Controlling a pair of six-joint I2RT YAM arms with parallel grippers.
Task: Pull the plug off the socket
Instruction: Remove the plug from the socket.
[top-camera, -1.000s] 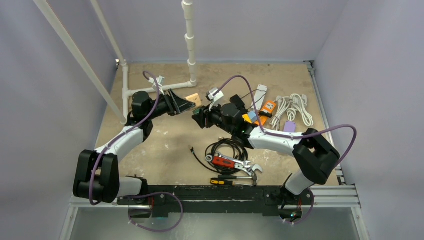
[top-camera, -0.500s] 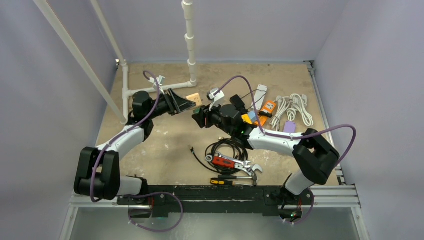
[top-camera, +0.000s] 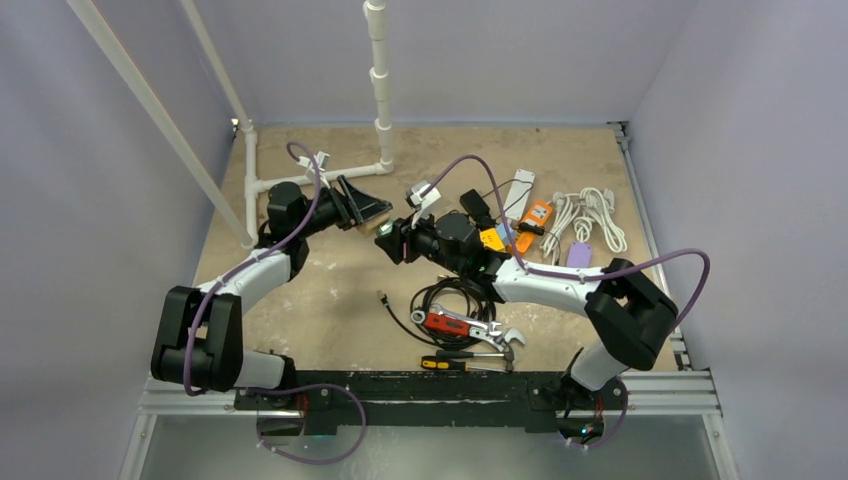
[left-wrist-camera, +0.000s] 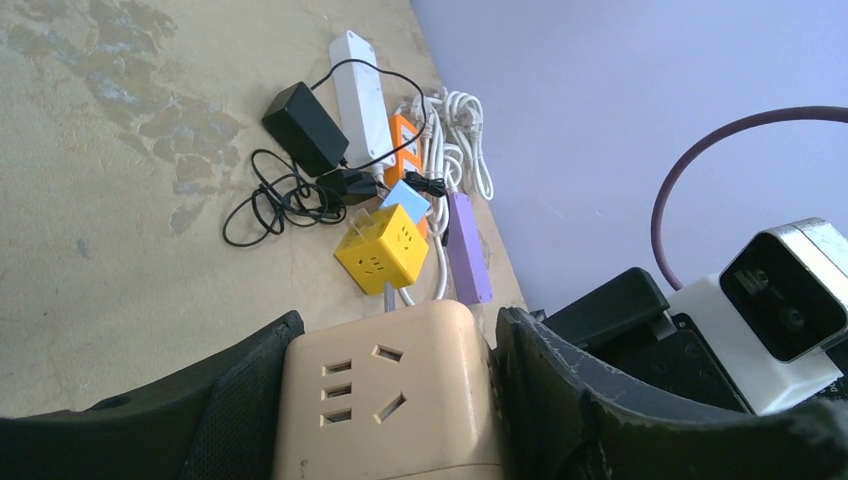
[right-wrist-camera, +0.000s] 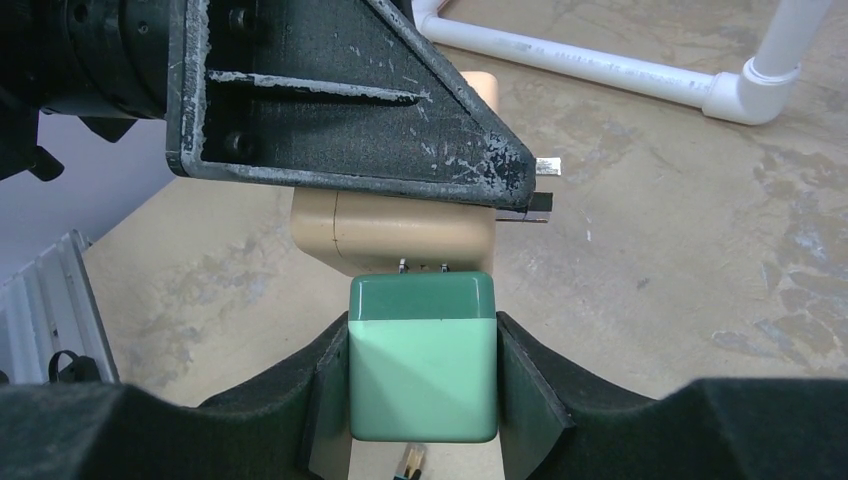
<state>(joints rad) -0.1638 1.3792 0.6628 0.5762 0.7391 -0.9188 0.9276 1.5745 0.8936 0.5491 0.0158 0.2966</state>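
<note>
Green square plastic plug (right-wrist-camera: 423, 370) sits clamped in the right gripper (right-wrist-camera: 423, 345) above the middle of the sandy worktop (top-camera: 330, 290), its metal prongs (right-wrist-camera: 402, 265) showing in a thin gap before the beige plastic socket cube (left-wrist-camera: 385, 400), which the left gripper (left-wrist-camera: 397, 330) grips between its black fingers (left-wrist-camera: 240, 400).

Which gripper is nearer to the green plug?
Right. The right gripper is shut on the green plug; the left gripper sits just beyond it, the beige socket between its jaws.
</note>
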